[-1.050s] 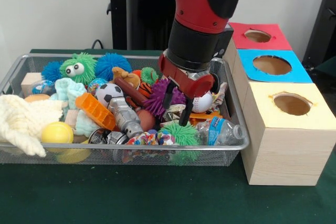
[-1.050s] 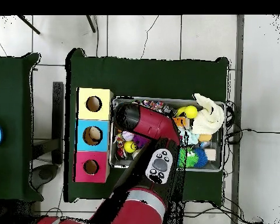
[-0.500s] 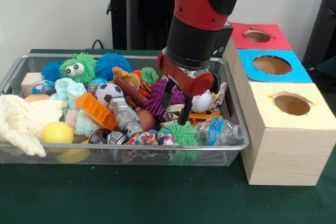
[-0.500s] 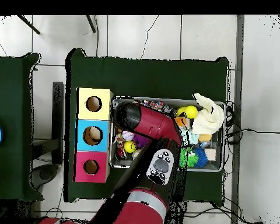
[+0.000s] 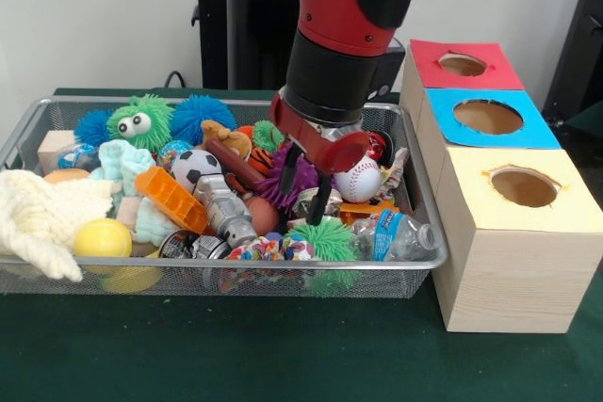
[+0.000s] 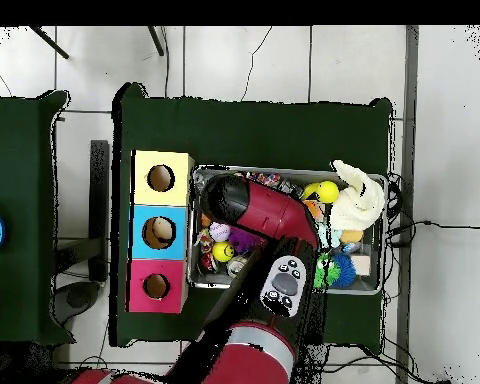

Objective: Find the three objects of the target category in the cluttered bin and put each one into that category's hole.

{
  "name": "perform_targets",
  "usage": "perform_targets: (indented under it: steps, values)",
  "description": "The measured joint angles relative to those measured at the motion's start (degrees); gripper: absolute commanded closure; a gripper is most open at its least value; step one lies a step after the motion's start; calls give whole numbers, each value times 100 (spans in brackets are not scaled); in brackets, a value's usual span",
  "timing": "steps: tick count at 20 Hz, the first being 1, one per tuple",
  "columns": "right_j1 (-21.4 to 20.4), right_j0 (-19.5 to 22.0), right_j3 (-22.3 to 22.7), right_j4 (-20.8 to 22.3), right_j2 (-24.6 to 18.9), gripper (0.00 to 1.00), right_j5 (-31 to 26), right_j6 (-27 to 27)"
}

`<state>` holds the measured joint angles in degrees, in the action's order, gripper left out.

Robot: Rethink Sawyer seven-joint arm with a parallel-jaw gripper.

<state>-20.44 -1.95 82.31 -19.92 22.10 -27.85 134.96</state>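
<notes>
— So where's the gripper (image 5: 303, 184) right now?

— Low in the wire bin (image 5: 419, 197), toward the end nearest the boxes. Its two black fingers (image 5: 287, 168) stand spread with nothing between them, hanging over the purple spiky ball (image 5: 300, 168), with the baseball (image 5: 359, 179) just beside and the green spiky ball (image 5: 326, 238) below.

— And the target?

— The category isn't stated, so I can't say which three things count. The three holes sit in the red box (image 5: 462, 64), blue box (image 5: 492, 118) and yellow box (image 5: 523, 185), in a row beside the bin on the green worktop (image 5: 283, 345).

— How should the pick go?

— I'd settle one finger on each side of a single toy before closing (the clutter is tightly packed, so a neighbour could easily come up too), then lift straight.

— Does the overhead view help?

— It shows something pale lying inside the blue box's hole (image 6: 159, 233), which the front view hides. But the arm (image 6: 264, 215) covers the gripper there; only the front view shows the fingers
</notes>
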Motion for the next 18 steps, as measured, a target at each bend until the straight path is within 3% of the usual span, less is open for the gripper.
perform_targets:
  steps: [18]
  values:
    - [235, 114, -198, 0, -1, 0, 0, 0]
